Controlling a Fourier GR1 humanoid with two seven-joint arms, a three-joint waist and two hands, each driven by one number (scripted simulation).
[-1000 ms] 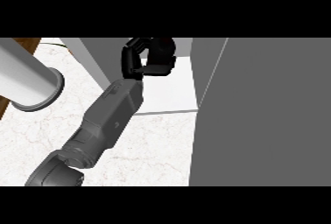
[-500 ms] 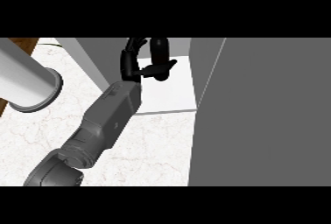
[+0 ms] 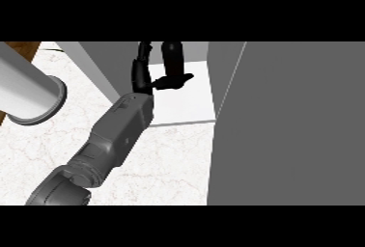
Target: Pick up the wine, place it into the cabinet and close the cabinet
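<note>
My left hand (image 3: 152,77) is inside the open cabinet (image 3: 191,102), above its pale floor. My grey forearm rises to it from the lower left. The hand's fingers (image 3: 143,57) point straight up toward the back of the cabinet, and the thumb (image 3: 179,79) sticks out to the right. A dark upright shape, which I take for the wine (image 3: 173,54), stands just right of the fingers. A strip of grey wall shows between them, and the thumb lies at the wine's base. The top of the wine is cut off. My right hand is out of sight.
The cabinet's door (image 3: 292,125) stands open and fills the right side. Its left wall (image 3: 96,67) runs beside my forearm. A pale grey cylinder (image 3: 28,94) lies at the left edge, over the white marble counter (image 3: 164,164).
The hand has stayed about as deep in the cabinet. Its fingers were curled in a loop and now stand straight, with the thumb out to the right.
</note>
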